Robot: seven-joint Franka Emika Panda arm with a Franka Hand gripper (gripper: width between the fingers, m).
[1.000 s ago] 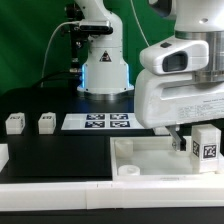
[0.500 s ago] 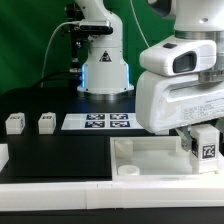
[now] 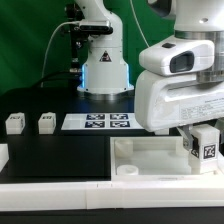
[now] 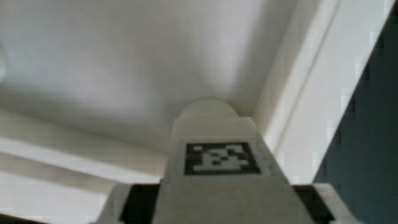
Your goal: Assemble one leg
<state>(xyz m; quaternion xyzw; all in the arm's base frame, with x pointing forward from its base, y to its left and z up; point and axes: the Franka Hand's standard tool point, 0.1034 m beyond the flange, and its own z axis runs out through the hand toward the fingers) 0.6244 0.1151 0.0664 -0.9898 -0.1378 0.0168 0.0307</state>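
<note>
Jaws closed on the leg (image 3: 206,148) grip it from both sides, as the wrist view shows: two dark fingers (image 4: 125,205) flank the block's lower body while its rounded end projects beyond them. Franka's gripper (image 3: 203,150) hangs at the exterior view's right, under the bulky white wrist housing, with the arm reaching down from above that frame so that the hand points roughly toward the table. Between the jaws, the leg (image 4: 221,150) stands upright in the exterior view, long axis near vertical, its black-and-white tag facing the exterior camera; in the wrist view a tag also faces the wrist lens, and the block's long axis runs straight out from the fingertips.

Directly below and beyond the jaws lies the flat white top (image 3: 150,158), its raised rim and a round corner socket visible at the exterior view's near edge; whether the leg touches it cannot be told. In the wrist view the top's pale surface (image 4: 125,60) fills the space past the leg's tip.

Well away from the jaws, toward the exterior view's left, two more white blocks (image 3: 14,123) (image 3: 46,122) sit on the black table (image 3: 60,155), with the marker board (image 3: 98,122) lying flat between them and the gripper.
</note>
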